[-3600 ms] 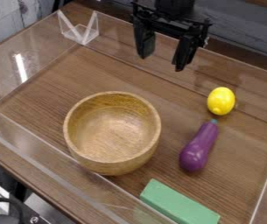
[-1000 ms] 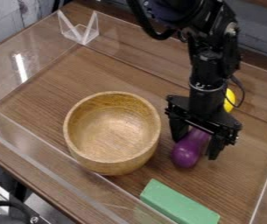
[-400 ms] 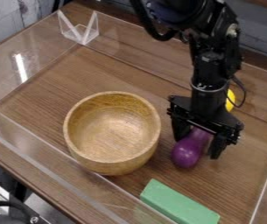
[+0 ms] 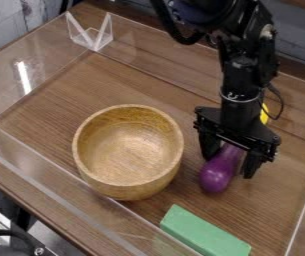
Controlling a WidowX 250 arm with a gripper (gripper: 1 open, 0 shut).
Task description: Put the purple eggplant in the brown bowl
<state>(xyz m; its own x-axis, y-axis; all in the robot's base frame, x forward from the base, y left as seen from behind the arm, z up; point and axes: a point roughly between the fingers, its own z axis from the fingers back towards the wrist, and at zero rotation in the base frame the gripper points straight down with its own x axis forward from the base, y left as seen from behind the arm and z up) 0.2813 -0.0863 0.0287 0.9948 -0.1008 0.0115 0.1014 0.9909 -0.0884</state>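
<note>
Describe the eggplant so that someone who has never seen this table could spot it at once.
Start at the brown bowl, the biggest thing on the wooden table. Just to its right, under the black gripper with its open fingers on either side, lies the purple eggplant. It is the only glossy purple thing; the block in front is flat and green.

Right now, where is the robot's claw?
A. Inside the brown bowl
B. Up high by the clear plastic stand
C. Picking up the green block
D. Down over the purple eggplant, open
D: the claw is down at the purple eggplant, fingers spread on either side of it, beside the brown bowl.
</note>
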